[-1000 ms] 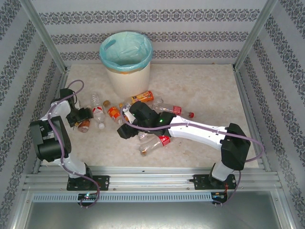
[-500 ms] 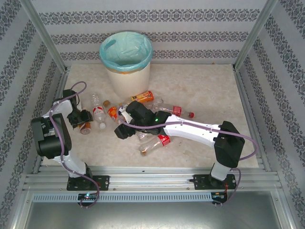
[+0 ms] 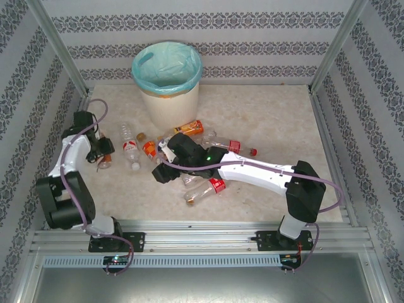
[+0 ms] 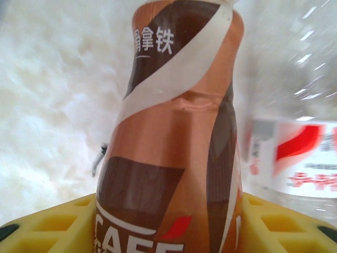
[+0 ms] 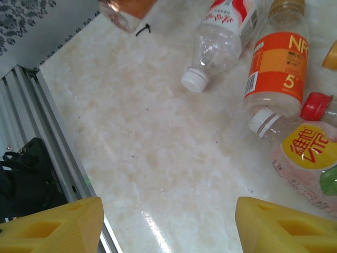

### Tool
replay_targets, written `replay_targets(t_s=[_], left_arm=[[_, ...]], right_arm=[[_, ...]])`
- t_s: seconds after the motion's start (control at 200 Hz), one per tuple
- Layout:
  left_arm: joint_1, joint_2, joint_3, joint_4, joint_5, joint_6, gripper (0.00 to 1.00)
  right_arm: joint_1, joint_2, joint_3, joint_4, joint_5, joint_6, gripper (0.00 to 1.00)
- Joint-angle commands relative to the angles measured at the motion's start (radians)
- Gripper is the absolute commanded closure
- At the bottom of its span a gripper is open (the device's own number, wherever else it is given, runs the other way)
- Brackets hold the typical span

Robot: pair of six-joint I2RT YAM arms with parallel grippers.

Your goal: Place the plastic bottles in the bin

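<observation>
Left arm swung outward, left of bin; left gripper [image 4: 168, 226] closed in, now clamped on brown-labelled plastic coffee bottle [image 4: 174, 132]. Round cream-white plastic bin [image 3: 169, 104] upright. Clear plastic bottles [image 3: 203, 189] scattered on marbled surface [image 3: 271, 120] in front of bin. Right gripper [image 5: 168, 221] above them, fingers apart. Bottles likely light, thin-walled, slippery, roll-prone; take mid-body, across label.

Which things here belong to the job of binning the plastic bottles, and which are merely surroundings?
Job: bin; brown-label bottle; orange-label bottle; white-capped bottle; red-capped bottle.
Surroundings: metal rail; patterned wall.
</observation>
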State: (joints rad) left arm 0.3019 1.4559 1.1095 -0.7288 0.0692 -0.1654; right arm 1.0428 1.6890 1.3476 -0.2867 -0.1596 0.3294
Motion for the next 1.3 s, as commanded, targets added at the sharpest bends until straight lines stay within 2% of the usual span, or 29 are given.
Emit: replay_targets(t_s=[0.0, 0.24, 0.37, 0.624, 0.834, 0.904, 1.099, 1.294], left_arm=[[-0.006, -0.092, 0.069, -0.042, -0.016, -0.037, 0.47], [-0.064, -0.18, 0.257, -0.073, 0.055, -0.073, 0.49], [-0.176, -0.152, 0.397, -0.089, 0.014, -0.055, 0.49], [-0.367, 0.018, 0.712, -0.09, -0.009, -0.021, 0.5], [-0.476, 0.206, 0.891, 0.035, 0.043, 0.042, 0.49], [-0.5, 0.266, 0.931, 0.087, 0.07, 0.07, 0.49], [-0.529, 0.404, 1.028, 0.183, 0.053, 0.07, 0.49], [-0.528, 0.514, 1.147, 0.157, 0.04, 0.071, 0.48]], right_arm=[[-0.015, -0.084, -0.011, 0.034, 0.033, -0.002, 0.33], [-0.077, -0.094, 0.072, 0.042, 0.01, -0.02, 0.33], [-0.126, -0.092, 0.138, 0.025, 0.011, -0.037, 0.33], [-0.246, -0.1, 0.229, 0.037, 0.026, 0.028, 0.33], [-0.296, -0.114, 0.231, 0.068, 0.067, 0.055, 0.33], [-0.302, -0.119, 0.22, 0.09, 0.079, 0.058, 0.33], [-0.31, -0.136, 0.193, 0.132, 0.089, 0.086, 0.34], [-0.306, -0.154, 0.168, 0.135, 0.085, 0.097, 0.34]])
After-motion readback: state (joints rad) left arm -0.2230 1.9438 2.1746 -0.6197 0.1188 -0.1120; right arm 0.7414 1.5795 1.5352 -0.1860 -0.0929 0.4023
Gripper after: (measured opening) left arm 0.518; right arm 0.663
